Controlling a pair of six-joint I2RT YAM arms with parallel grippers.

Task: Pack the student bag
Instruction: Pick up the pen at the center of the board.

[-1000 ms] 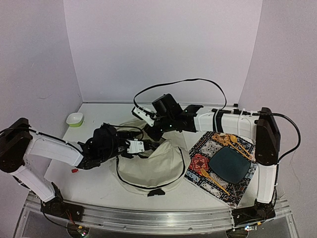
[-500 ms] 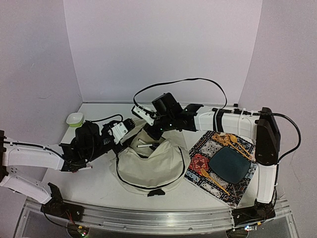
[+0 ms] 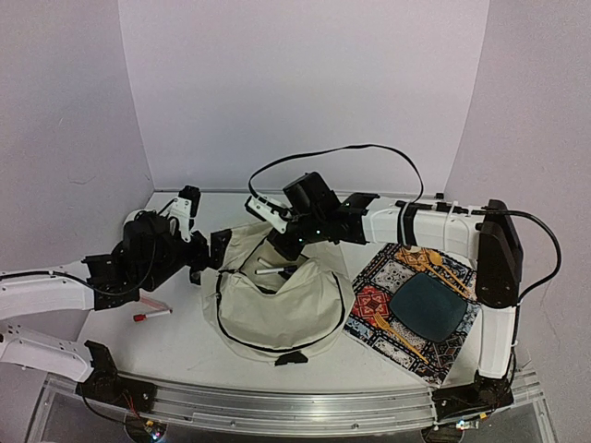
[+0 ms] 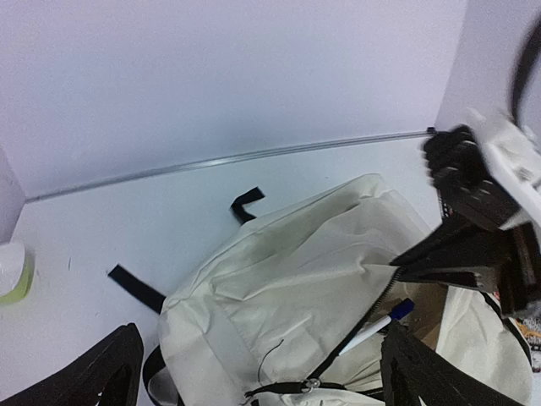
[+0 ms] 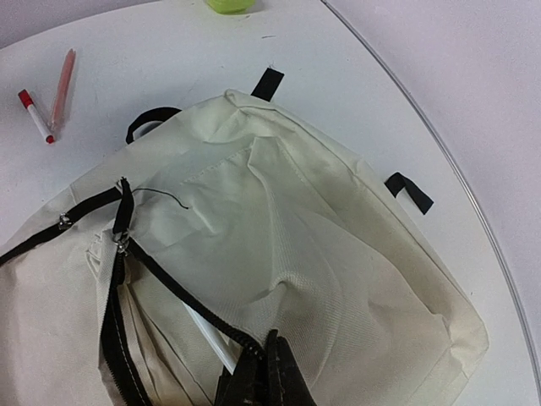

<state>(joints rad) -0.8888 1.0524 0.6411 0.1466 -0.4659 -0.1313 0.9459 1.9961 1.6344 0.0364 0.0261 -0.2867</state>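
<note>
So, going left to right: a little lime-green bowl (image 4: pixel 10 272) sits at the far left of the white worktop (image 3: pixel 175 341). Nearer the front edge there's a red-capped marker (image 3: pixel 150 316) lying loose, and the right wrist view shows a pinkish pen (image 5: pixel 61 89) just beside it. The left fingers (image 4: pixel 89 381) are spread wide with nothing between them. They're hanging off the left side of the student bag (image 3: pixel 277 309) and not touching it as far as I can tell. The bag is lying in the middle of the worktop, between the 2 arms. It's cream fabric with black zip lines, and its main zip is open along the top. 1 white pen with a blue cap (image 4: pixel 378 324) is poking out of that opening. The right fingers (image 5: pixel 269 372) are pressed together, pinching the black zip edge of the bag and holding that side of the opening up. Off to the right, just beside the bag, is a colourful patterned placemat (image 3: pixel 374 305) with a dark grey plate (image 3: pixel 428 306) sitting on it
</note>
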